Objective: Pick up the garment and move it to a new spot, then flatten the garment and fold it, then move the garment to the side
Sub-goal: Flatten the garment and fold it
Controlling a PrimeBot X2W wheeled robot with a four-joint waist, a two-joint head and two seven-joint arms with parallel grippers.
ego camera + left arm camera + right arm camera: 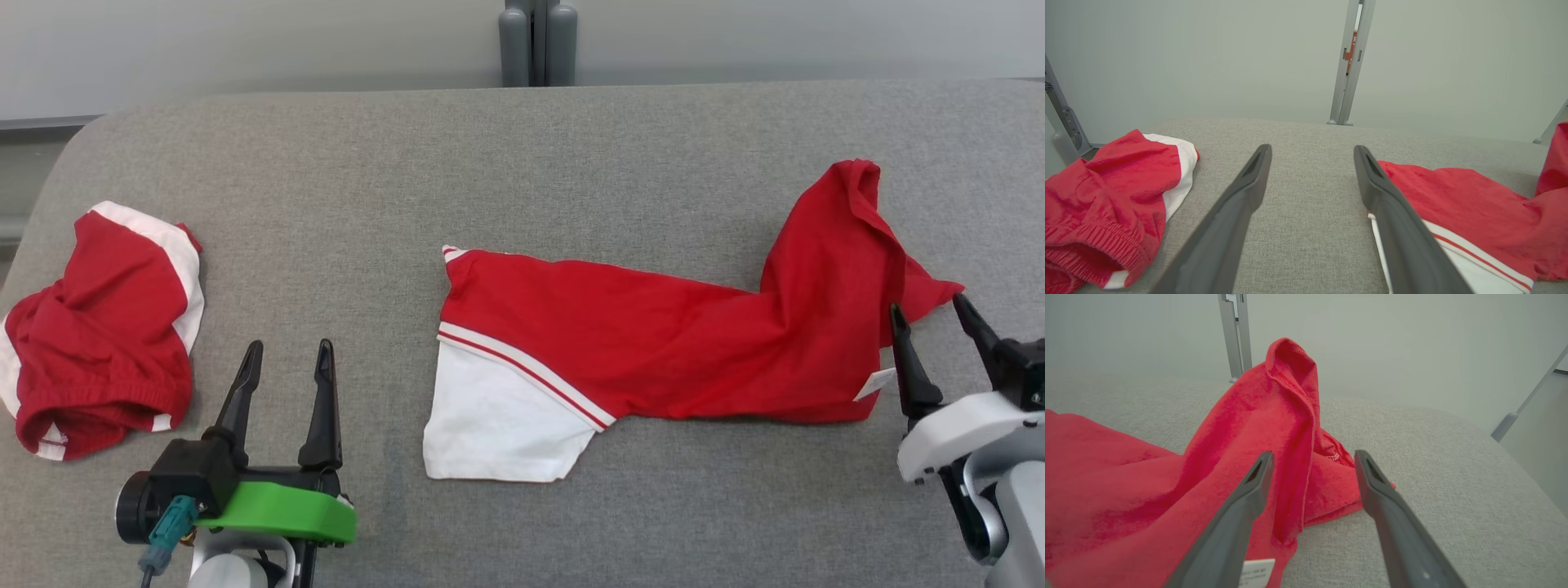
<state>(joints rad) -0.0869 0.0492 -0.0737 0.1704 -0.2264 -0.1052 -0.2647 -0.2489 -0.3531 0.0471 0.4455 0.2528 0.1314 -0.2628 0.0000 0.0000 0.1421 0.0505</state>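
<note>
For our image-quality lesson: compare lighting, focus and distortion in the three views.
Head view: soft, even light, faint shadow under the long red-and-white garment, sharp. Left wrist view: wide-angle stretch enlarges the left gripper; the grey metal post leans. Right wrist view: garment's red glows pinkish.

Garment [653,343] red, with a white corner edged by a red-and-white stripe; shorts [98,335] left of it red with white bands; surface [490,163] heathered grey.

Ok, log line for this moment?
left tool: open, free | right tool: open by shirt | shirt: right end raised | shorts: left
</note>
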